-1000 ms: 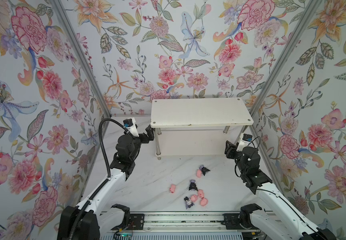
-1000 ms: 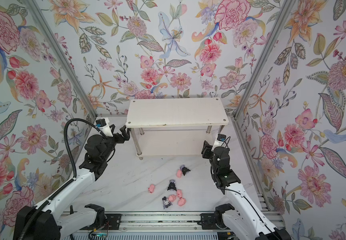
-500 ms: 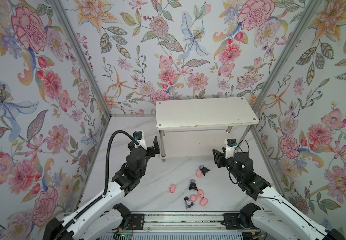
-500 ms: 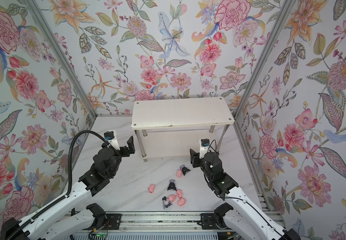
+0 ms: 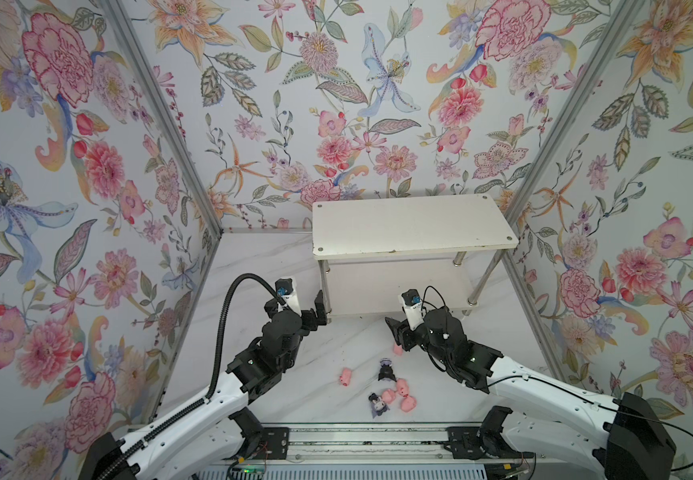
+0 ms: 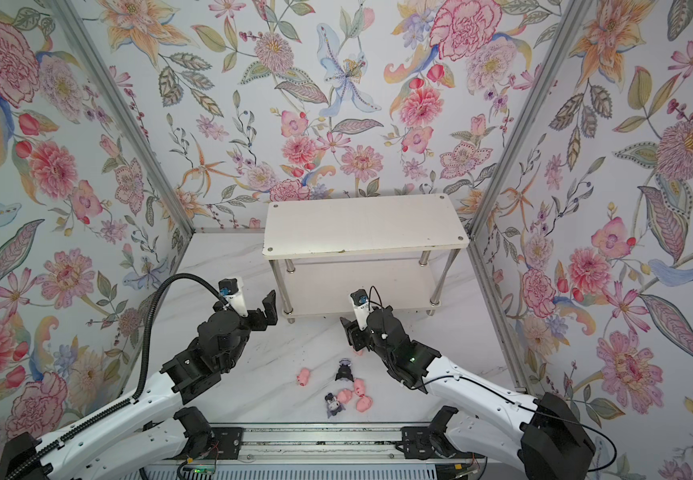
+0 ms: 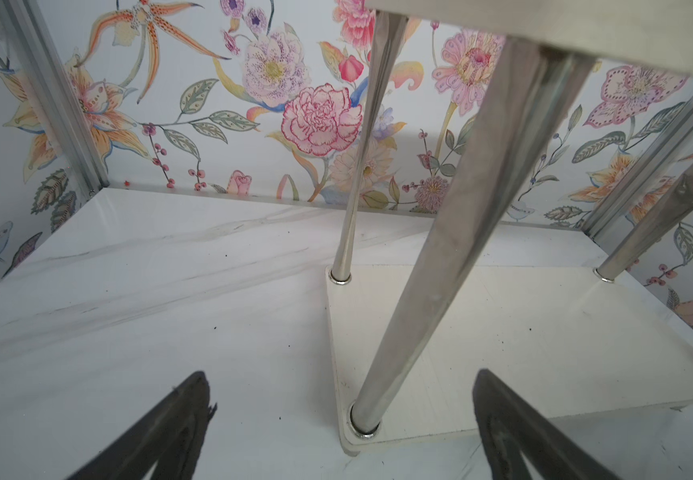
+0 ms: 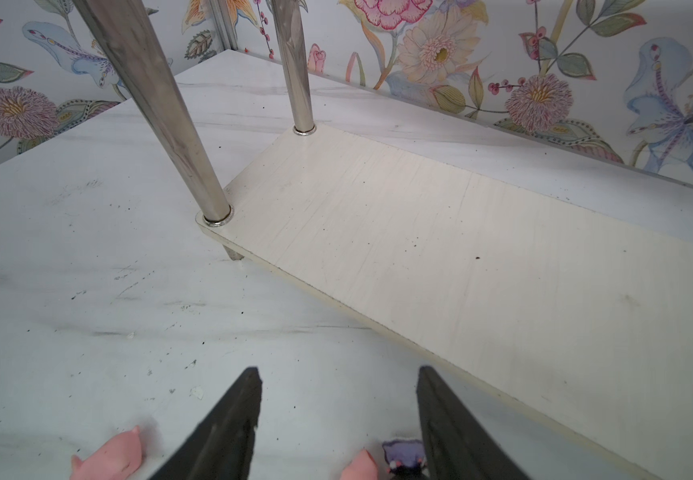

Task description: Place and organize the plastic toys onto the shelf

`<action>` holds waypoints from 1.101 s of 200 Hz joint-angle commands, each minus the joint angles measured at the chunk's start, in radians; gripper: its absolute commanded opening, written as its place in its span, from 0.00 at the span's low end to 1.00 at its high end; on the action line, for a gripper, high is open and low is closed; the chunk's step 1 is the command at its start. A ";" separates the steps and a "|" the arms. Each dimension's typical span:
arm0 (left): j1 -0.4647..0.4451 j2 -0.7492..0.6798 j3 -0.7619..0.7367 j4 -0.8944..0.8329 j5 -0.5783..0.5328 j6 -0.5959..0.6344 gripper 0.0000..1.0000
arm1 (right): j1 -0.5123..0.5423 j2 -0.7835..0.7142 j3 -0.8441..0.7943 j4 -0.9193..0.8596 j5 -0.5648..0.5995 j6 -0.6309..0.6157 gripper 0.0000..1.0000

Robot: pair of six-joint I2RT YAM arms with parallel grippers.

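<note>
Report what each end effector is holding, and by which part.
Nothing is held. The left end effector stands open by the white two-tier shelf; the right end effector hangs open over a small pink plastic pig, untouched.

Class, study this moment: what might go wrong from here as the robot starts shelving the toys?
1. The open right gripper hovers by a pig and a purple figurine lying close together; closing may catch both or flick one away.
2. The open left gripper faces a chrome leg; a swing could shove the shelf.
</note>
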 commanded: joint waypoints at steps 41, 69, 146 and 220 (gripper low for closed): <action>0.037 0.182 0.015 0.183 0.097 0.057 0.99 | 0.002 0.012 0.028 0.018 0.055 -0.023 0.62; 0.163 0.266 0.006 0.278 0.235 0.019 0.99 | -0.006 0.004 0.025 0.004 0.074 -0.034 0.62; 0.297 0.421 0.144 0.317 0.302 0.085 0.99 | -0.253 -0.125 -0.033 -0.056 0.015 0.005 0.61; 0.315 0.388 0.132 0.320 0.350 0.083 0.99 | -0.475 -0.276 -0.081 -0.142 -0.034 0.131 0.50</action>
